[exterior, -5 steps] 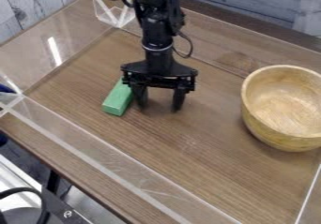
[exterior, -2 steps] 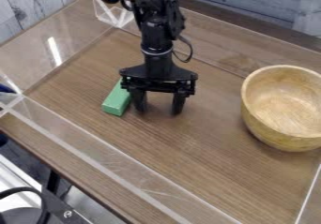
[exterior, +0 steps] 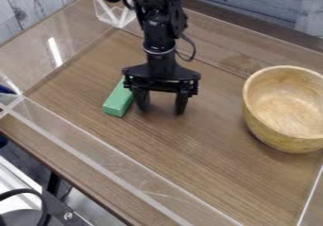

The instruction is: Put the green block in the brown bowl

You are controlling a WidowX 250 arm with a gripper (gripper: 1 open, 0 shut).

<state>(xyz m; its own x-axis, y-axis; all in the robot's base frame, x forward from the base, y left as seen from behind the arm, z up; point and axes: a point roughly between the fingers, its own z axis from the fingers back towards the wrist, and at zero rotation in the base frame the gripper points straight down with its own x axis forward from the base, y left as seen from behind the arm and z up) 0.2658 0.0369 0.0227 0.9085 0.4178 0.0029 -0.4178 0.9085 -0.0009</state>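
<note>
A clear plastic wall (exterior: pixel 76 149) rims the brown worktop (exterior: pixel 214 145) along its near and left edges. Left of centre, the green block (exterior: pixel 119 97) lies flat on the wood, its long axis running from 1 toward 7 o'clock. Just beside it, at its 3 o'clock, the black tool (exterior: pixel 163 102) points straight down with its fingers spread wide, holding nothing; the nearest finger stands close by the block, contact unclear. Well apart at the tool's 3 o'clock, near the right edge, sits the brown bowl (exterior: pixel 286 126), upright and empty.
</note>
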